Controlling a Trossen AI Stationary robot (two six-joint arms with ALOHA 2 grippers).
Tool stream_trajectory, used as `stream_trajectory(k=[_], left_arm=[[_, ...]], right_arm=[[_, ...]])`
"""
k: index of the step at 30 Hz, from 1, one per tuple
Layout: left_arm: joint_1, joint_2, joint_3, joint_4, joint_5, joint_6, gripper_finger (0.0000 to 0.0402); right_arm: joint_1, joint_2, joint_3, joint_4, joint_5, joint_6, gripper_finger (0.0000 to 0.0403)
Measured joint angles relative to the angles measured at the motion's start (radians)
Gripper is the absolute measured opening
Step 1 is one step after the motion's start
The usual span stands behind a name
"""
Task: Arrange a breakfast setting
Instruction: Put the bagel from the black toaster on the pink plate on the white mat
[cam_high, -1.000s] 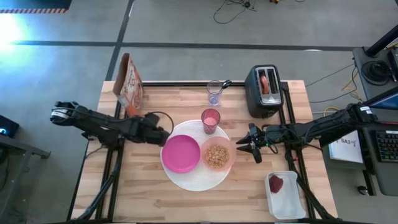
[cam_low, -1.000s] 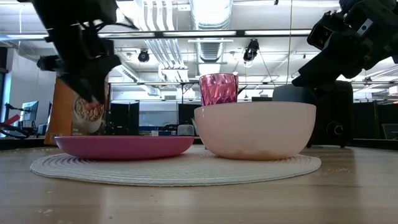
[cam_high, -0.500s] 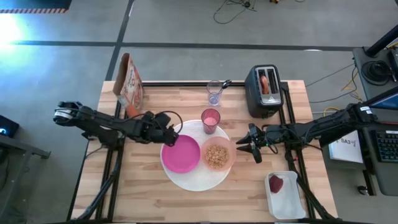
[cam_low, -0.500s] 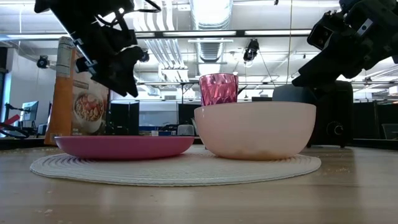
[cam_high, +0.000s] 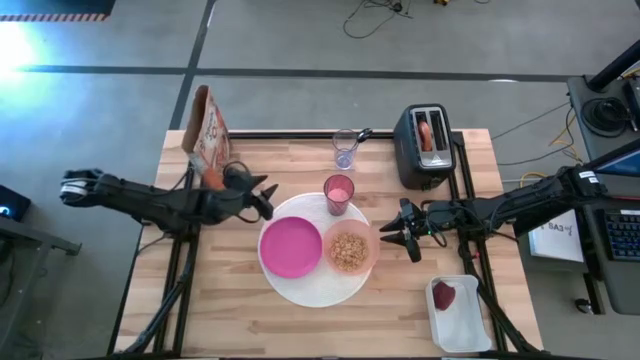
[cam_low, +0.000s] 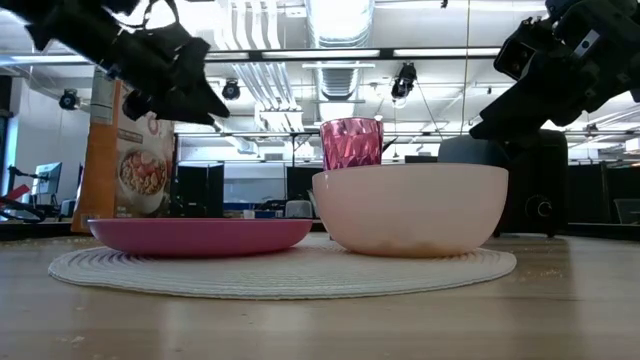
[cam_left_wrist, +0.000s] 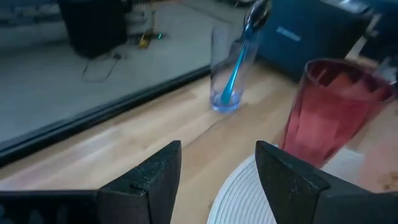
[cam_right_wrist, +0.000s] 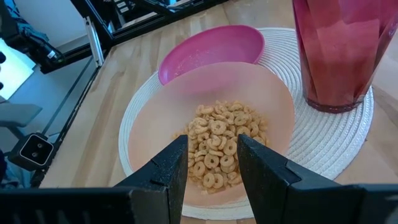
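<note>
The large white round placemat (cam_high: 312, 285) lies mid-table and carries the magenta plate (cam_high: 291, 247), the peach bowl (cam_high: 350, 249) with cereal rings and the pink tumbler (cam_high: 339, 193). The clear glass (cam_high: 345, 150) stands at the far edge with the teal-handled spoon (cam_left_wrist: 235, 67) upright in it. The bagel (cam_high: 427, 133) sticks out of the toaster (cam_high: 425, 150). The dark-red fruit (cam_high: 443, 295) lies in a white tray. My left gripper (cam_high: 262, 197) hangs open and empty, left of the tumbler, above the table. My right gripper (cam_high: 385, 236) is open and empty just right of the bowl.
A cereal box (cam_high: 208, 135) stands at the far left corner, behind my left arm. The white tray (cam_high: 460, 325) sits at the near right corner. Bare wood shows at the table's near left (cam_high: 210, 300).
My left gripper first went right, over the magenta plate's left edge. It then drew back toward the table's far left and rose, and now faces the glass and tumbler. It stays open. My right arm has kept still.
</note>
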Motion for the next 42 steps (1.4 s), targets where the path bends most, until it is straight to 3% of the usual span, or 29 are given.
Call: stream_trajectory(k=[8, 17, 27, 42], left_arm=[[-0.001, -0.06, -0.074, 0.069, 0.143, 0.137, 0.019], [-0.001, -0.035, -0.067, 0.058, 0.15, 0.094, 0.019], [-0.002, -0.032, -0.034, 0.058, 0.178, 0.261, 0.019], [-0.002, 0.021, 0.025, 0.045, 0.179, 0.261, 0.019]], right_arm=[[0.0, 0.0, 0.0, 0.0, 0.0, 0.0, 0.0128], [0.0, 0.0, 0.0, 0.0, 0.0, 0.0, 0.0128], [0.0, 0.0, 0.0, 0.0, 0.0, 0.0, 0.0128], [0.0, 0.0, 0.0, 0.013, 0.0, 0.0, 0.0128]])
